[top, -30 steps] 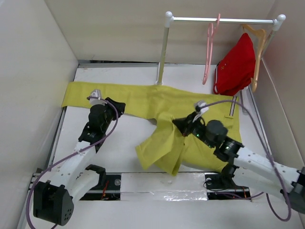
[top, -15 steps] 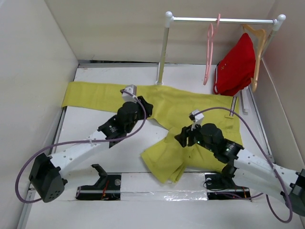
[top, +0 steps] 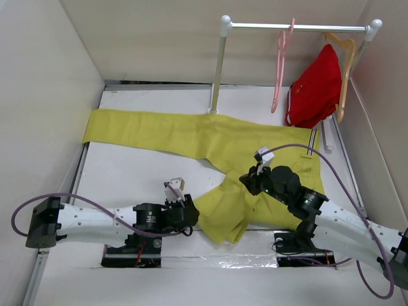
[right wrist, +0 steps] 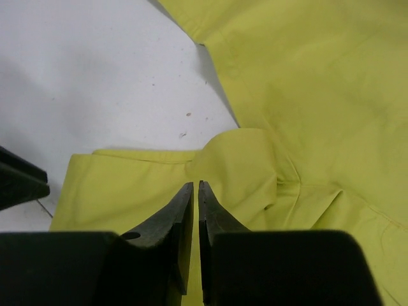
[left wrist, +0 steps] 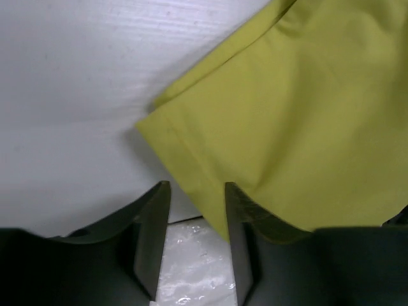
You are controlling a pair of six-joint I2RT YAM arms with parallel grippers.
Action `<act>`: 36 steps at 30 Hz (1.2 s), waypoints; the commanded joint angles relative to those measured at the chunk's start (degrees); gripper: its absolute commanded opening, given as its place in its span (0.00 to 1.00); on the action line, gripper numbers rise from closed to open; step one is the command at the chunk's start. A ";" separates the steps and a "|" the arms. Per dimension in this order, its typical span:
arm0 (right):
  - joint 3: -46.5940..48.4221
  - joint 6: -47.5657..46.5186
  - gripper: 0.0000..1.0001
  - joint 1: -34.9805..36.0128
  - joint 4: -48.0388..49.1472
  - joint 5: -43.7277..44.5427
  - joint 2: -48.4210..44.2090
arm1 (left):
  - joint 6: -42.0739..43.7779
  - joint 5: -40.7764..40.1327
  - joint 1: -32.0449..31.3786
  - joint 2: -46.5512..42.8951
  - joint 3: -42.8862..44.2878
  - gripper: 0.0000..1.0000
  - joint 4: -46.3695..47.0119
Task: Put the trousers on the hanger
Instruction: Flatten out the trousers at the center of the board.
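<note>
The mustard-yellow trousers (top: 191, 134) lie flat across the table, one leg stretched to the far left and the other folded over toward the near edge. The pink hanger (top: 278, 70) hangs bare on the rail at the back right. My left gripper (top: 193, 215) lies low at the front, open, its fingertips at the hem corner of the folded leg. In the left wrist view (left wrist: 196, 186) the trousers' hem (left wrist: 306, 115) reaches between the fingers. My right gripper (top: 250, 180) is raised above the table at the folded leg. In the right wrist view (right wrist: 196, 183) it is shut, pinching a raised fold of the trousers (right wrist: 319, 83).
A white rail (top: 296, 27) on posts stands at the back right. A tan wooden hanger (top: 346, 54) on it carries a red garment (top: 315, 89). Walls close in the left, back and right. A shiny tape strip (top: 217, 245) runs along the near edge.
My left arm has swung from the far left leg down to the near edge, its gripper now at the folded leg's hem. My right gripper moved lower and toward the near edge, and the folded leg with it.
</note>
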 commanded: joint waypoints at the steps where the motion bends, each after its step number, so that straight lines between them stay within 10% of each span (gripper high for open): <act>1: 1.33 -1.29 0.16 -0.32 0.96 0.95 -0.37 | -16.22 -1.77 -3.18 0.49 -0.86 0.40 -8.06; 8: -1.04 -1.20 0.21 -1.37 2.02 -2.03 -1.43 | -20.18 -1.77 -5.21 3.92 -1.65 0.57 -5.97; 24: -2.71 -0.24 0.22 -1.90 5.18 -6.08 -1.96 | -11.93 -6.69 1.11 8.23 -5.25 0.50 11.09; 36: -3.59 0.99 0.22 -1.90 5.71 -5.13 -1.87 | -10.69 -11.51 3.04 6.30 -4.03 0.04 8.55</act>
